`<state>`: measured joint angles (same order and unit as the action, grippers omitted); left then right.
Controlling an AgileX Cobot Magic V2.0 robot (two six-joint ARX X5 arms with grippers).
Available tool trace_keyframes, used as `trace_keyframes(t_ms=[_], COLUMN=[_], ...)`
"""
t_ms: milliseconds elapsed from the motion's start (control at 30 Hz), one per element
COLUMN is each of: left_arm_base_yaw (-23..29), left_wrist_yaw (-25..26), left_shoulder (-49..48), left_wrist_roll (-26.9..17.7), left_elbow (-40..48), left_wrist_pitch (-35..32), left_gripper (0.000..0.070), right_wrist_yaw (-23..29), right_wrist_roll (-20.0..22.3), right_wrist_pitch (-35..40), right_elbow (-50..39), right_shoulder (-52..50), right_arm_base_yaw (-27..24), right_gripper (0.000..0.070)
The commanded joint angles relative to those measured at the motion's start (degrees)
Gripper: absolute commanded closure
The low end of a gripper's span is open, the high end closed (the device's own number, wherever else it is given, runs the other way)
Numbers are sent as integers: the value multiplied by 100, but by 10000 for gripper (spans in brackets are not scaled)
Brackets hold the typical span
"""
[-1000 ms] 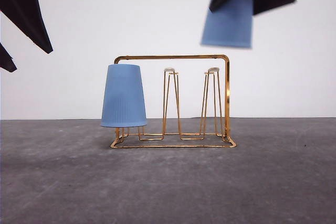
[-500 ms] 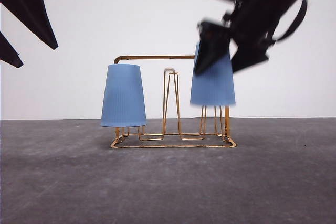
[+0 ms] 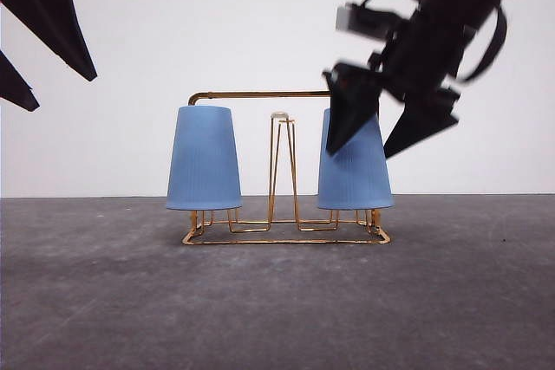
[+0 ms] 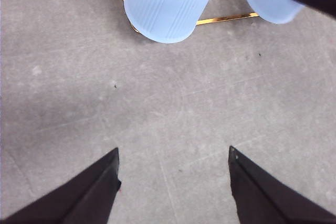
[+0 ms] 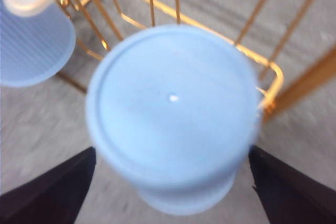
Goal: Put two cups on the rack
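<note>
- Front view: grey mottled table (image 3: 277,301) under a plain white wall (image 3: 173,32); gold rack (image 3: 284,236) at centre, inverted left cup (image 3: 204,159) at its 9 o'clock, right cup (image 3: 354,166) at 3 o'clock, middle prong (image 3: 279,115) bare.
- Same view: right gripper (image 3: 388,127) spread wide, fingers straddling the right cup's top; left gripper (image 3: 35,58) parted, at 10 o'clock.
- Left wrist view: left gripper (image 4: 173,187) gaping over bare grey table (image 4: 173,108).
- Right wrist view: right gripper (image 5: 170,182) released, flanking the right cup (image 5: 170,108).

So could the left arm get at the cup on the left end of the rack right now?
Probably yes. The left hand is open and hangs over bare table, with nothing between it and the left cup. The right hand is busy at the other cup.
</note>
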<state>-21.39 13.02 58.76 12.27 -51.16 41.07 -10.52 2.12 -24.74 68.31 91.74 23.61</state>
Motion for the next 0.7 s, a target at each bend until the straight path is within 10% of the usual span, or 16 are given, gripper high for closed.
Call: trace_keyframes(t_ms=[0, 233, 667], left_arm_base_yaw=[-22, 0, 582], left_wrist_yaw=[-9, -47, -140], left_shoulder=[48, -37, -1667], left_wrist_roll=[-20, -128, -190], left_elbow=[-63, -55, 1035], left_wrist_pitch=[-33, -20, -520], left_gripper=[317, 318, 318], right_wrist_yaw=[-17, -50, -446], right_wrist_roll=[-147, -140, -800], right_wrist_pitch=[-700, -1801, 732], right_elbow=[456, 553, -3115], right_shoulder=[-142, -976, -4254], right_arm_base_yaw=[14, 13, -299], right_gripper=[108, 135, 151])
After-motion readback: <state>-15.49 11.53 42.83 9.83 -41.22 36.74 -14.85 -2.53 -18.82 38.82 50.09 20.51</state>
